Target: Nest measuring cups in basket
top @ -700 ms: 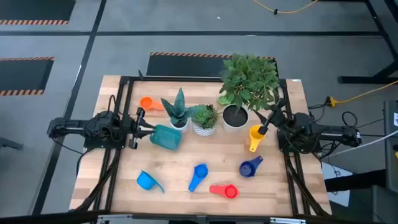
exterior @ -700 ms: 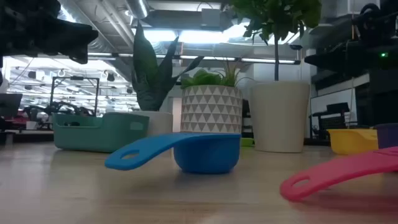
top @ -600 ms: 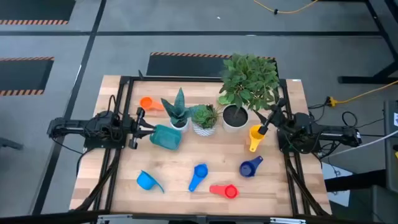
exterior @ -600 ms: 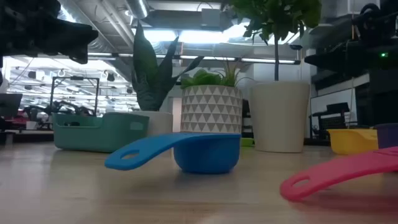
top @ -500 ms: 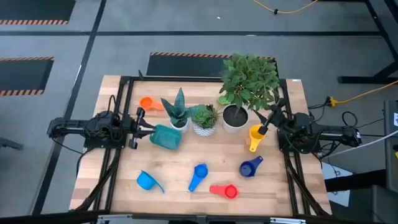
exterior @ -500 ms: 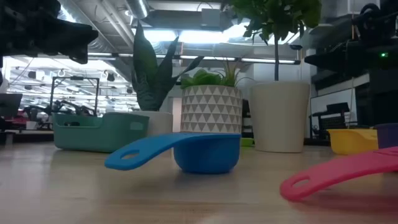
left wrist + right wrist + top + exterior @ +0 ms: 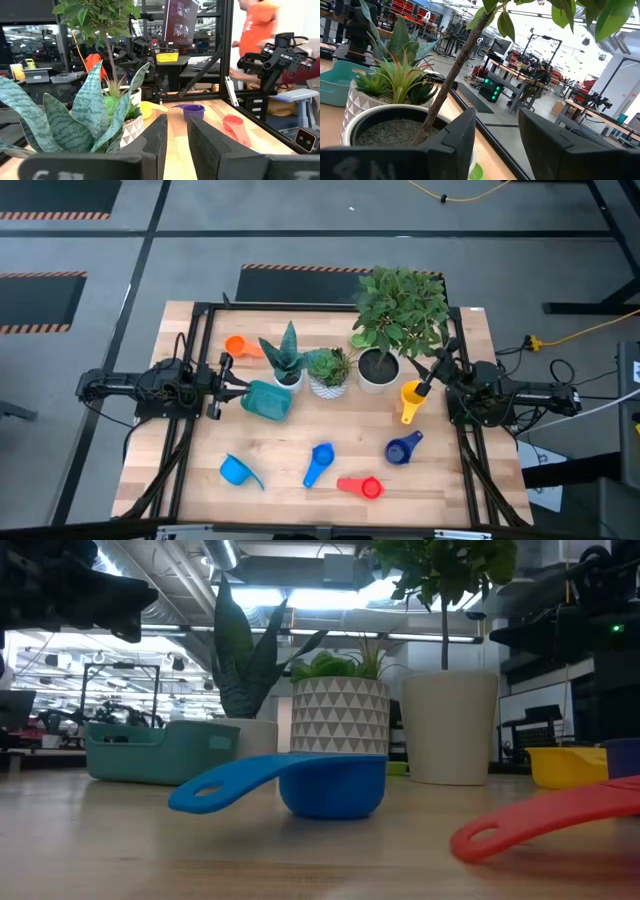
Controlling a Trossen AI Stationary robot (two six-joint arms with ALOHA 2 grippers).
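The teal basket [image 7: 267,400] rests flat on the table left of centre, also seen in the low view [image 7: 160,752]. My left gripper [image 7: 238,390] hovers level just left of it, open by a narrow gap [image 7: 177,122] with nothing between its fingers. My right gripper [image 7: 432,375] hangs part open [image 7: 497,117], well above the height of the yellow cup [image 7: 410,400] at the right, touching nothing. An orange cup [image 7: 237,346] lies at the far left. Along the near side lie a light blue cup [image 7: 235,471], a blue cup [image 7: 318,463], a red cup [image 7: 362,486] and a navy cup [image 7: 402,448].
Three potted plants stand in a row behind the basket: a snake plant [image 7: 285,360], a succulent in a patterned pot [image 7: 328,372] and a tall leafy plant [image 7: 385,365]. A black frame [image 7: 200,310] borders the table. A person in an orange shirt [image 7: 255,25] stands beyond it.
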